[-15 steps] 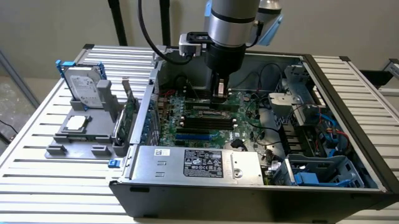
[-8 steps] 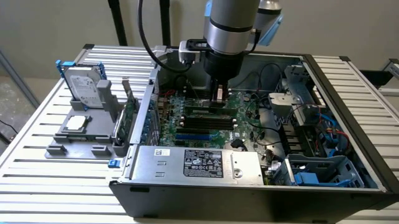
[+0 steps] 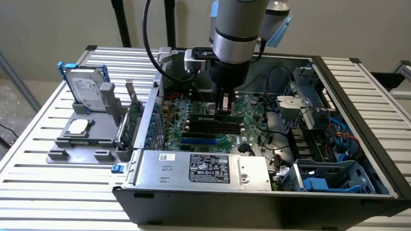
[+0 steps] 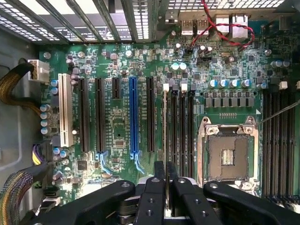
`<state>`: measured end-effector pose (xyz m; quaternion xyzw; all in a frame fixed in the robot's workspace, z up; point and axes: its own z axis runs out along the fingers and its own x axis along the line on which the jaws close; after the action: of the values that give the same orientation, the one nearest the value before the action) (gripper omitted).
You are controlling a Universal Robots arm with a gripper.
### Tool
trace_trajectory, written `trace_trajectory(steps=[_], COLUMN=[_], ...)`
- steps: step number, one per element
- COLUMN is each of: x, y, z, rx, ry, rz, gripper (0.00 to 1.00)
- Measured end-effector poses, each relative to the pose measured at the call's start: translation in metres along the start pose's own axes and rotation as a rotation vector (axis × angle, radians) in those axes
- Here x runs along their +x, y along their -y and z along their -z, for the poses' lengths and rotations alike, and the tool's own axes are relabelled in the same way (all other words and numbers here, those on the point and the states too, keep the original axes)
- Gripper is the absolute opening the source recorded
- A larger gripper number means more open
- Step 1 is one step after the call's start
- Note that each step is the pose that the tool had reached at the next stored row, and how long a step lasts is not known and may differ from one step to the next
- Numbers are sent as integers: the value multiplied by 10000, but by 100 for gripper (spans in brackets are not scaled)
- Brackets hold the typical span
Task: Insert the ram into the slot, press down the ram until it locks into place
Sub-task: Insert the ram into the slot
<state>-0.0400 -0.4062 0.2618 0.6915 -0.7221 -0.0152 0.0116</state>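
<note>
Ram in gripper, perhaps in slot

Oblique overview; wrist close above motherboard

Light: soft and even.
Glare: blown white behind grey metal vent grille.
Shadow: deepest at 3 o'clock inside black computer case.

Plain beige wall behind a slatted metal table.
</note>
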Motion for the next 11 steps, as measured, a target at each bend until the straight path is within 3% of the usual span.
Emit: trace_trajectory(steps=[11], x=[-27], y=[6], z=[-167], rx=[-1], ry=[-2], rz=[-1], gripper=[13])
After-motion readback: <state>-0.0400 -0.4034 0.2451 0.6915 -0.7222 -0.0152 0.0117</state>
